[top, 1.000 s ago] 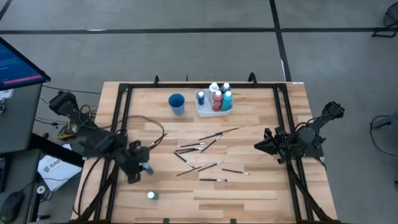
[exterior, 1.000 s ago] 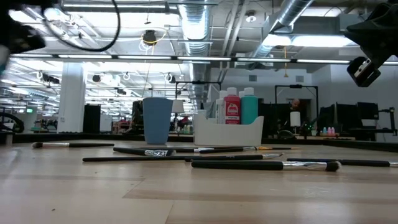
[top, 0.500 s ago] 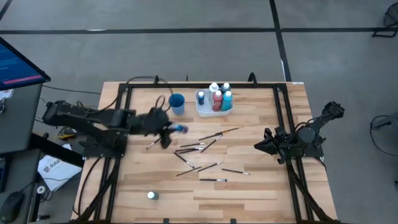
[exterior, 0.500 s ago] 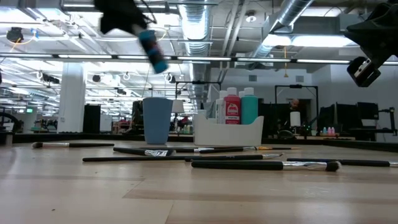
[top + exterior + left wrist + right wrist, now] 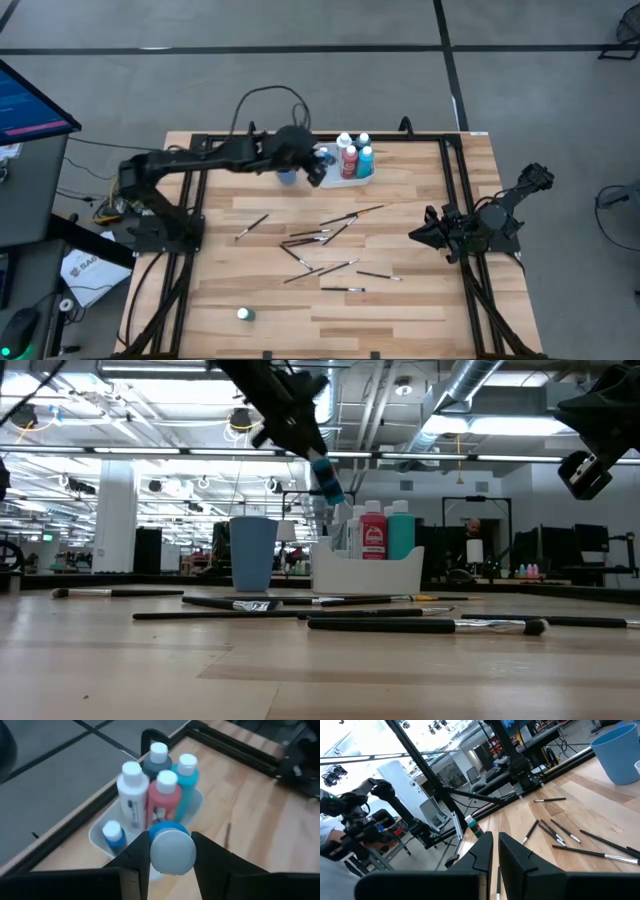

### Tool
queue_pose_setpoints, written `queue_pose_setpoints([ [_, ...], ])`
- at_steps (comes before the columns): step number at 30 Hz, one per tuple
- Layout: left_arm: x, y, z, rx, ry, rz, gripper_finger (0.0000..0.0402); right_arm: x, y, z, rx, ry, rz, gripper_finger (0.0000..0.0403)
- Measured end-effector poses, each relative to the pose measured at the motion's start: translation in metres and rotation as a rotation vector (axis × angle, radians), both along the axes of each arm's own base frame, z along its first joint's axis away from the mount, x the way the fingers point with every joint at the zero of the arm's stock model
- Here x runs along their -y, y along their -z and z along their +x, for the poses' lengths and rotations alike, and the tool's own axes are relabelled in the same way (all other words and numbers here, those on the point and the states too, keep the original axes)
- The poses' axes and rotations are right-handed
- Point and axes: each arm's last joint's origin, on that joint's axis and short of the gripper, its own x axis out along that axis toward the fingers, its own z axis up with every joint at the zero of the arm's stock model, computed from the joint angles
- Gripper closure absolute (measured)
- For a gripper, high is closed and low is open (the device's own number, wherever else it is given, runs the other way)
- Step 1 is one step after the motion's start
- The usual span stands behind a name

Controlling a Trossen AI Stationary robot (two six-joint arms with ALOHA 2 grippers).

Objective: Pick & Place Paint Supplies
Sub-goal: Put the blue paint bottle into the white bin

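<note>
The table (image 5: pixel 400 300) carries the whole job, and most of it is unfinished: the paintbrushes (image 5: pixel 322 236) lie scattered across the middle and one teal bottle (image 5: pixel 244 314) stands alone near the front edge. The left arm stretches to the back of the table, and its left gripper (image 5: pixel 312 168) hangs over the white tray (image 5: pixel 330 181), just beside the blue cup (image 5: pixel 283 166). Its fingers (image 5: pixel 131 860) are clamped on a blue bottle (image 5: pixel 172 851), held tilted, cap toward the wrist camera. The right gripper (image 5: pixel 420 236) waits at the right side of the table, pinched shut and holding nothing.

The risk is in the tray itself. Five bottles (image 5: pixel 157 795) already crowd it, and from the wrist view the only free room looks to be at the near end beside the small blue one (image 5: pixel 113 834). Coming down tilted, the held bottle could clip a white cap and topple a neighbour, or tip over on release. Letting go while over the rim would likely bounce it out onto the table, perhaps against the cup.
</note>
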Motion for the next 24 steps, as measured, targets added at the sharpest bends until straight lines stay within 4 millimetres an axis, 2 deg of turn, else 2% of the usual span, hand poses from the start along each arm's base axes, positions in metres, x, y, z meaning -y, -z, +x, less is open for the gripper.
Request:
queue_pose_setpoints([
  [6, -0.021, 0.026, 0.028, -0.059, -0.014, -0.031, 0.0300, 0.000, 0.000, 0.000, 0.000, 0.000, 0.000, 0.0378],
  [20, -0.031, 0.081, 0.048, -0.202, -0.045, -0.051, 0.0299, 0.000, 0.000, 0.000, 0.000, 0.000, 0.000, 0.0379],
  [24, -0.034, 0.093, 0.052, -0.249, -0.064, -0.010, 0.0299, 0.000, 0.000, 0.000, 0.000, 0.000, 0.000, 0.0380],
])
